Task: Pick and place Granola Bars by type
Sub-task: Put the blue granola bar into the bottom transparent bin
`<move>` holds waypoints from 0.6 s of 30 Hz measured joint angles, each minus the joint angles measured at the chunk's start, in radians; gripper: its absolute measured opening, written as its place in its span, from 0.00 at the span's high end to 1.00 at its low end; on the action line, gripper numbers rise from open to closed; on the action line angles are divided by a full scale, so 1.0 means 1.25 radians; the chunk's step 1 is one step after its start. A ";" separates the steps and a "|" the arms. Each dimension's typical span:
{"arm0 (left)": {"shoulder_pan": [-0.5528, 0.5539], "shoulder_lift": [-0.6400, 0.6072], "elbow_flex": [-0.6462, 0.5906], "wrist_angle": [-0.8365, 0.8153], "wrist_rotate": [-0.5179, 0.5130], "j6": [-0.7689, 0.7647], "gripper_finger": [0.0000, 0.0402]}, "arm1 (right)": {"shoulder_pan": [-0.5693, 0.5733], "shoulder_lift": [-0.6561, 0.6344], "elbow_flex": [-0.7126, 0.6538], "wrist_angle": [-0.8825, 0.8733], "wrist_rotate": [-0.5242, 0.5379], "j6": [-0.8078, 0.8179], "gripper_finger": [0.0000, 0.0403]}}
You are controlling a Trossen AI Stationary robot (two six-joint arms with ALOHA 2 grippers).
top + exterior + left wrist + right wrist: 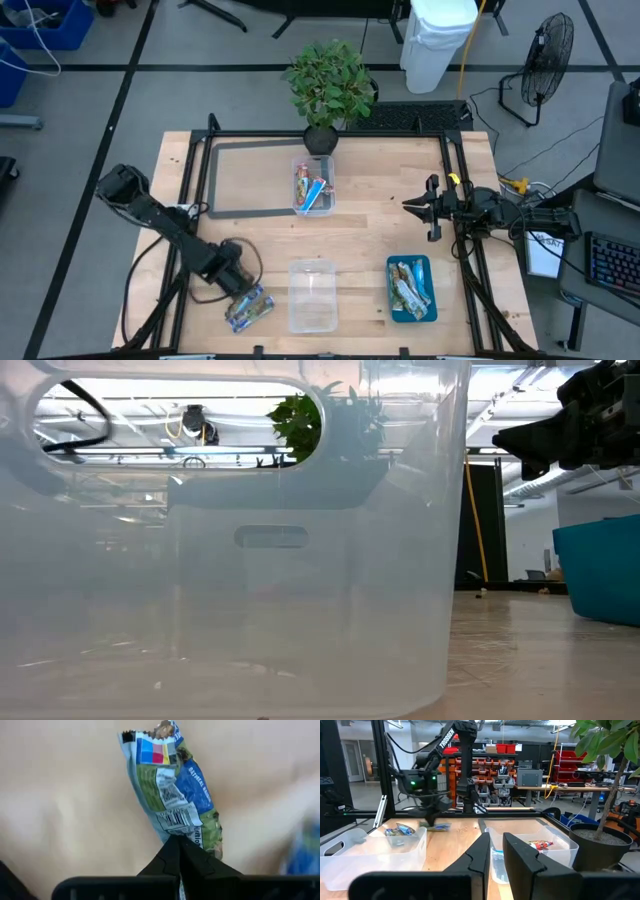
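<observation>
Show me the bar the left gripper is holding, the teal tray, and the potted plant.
granola bar (175, 805), left wrist view, middle of wrapper.
teal tray (392, 312), high view, bare corner.
potted plant (330, 82), high view, leaves.

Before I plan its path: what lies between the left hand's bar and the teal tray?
In the high view, another granola bar and the empty clear tub lie between the bar held by the left hand and the teal tray.

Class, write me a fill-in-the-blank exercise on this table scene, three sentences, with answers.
1. The left hand is shut on a ____ bar.
2. The green-wrapped bars lie in the ____ tray.
3. The clear tub nearest the left hand holds ____ bars.

Answers: granola; teal; no
</observation>
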 joint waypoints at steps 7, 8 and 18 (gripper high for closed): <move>0.118 0.002 -0.003 -0.085 -0.070 0.154 0.95 | 0.000 0.000 0.000 0.000 0.000 0.000 0.89; 0.131 0.002 -0.004 -0.085 -0.065 0.162 0.95 | 0.000 0.000 0.000 0.000 0.000 0.000 0.89; 0.193 -0.070 0.031 -0.075 -0.089 0.222 0.95 | 0.000 0.000 0.000 0.000 0.000 0.000 0.89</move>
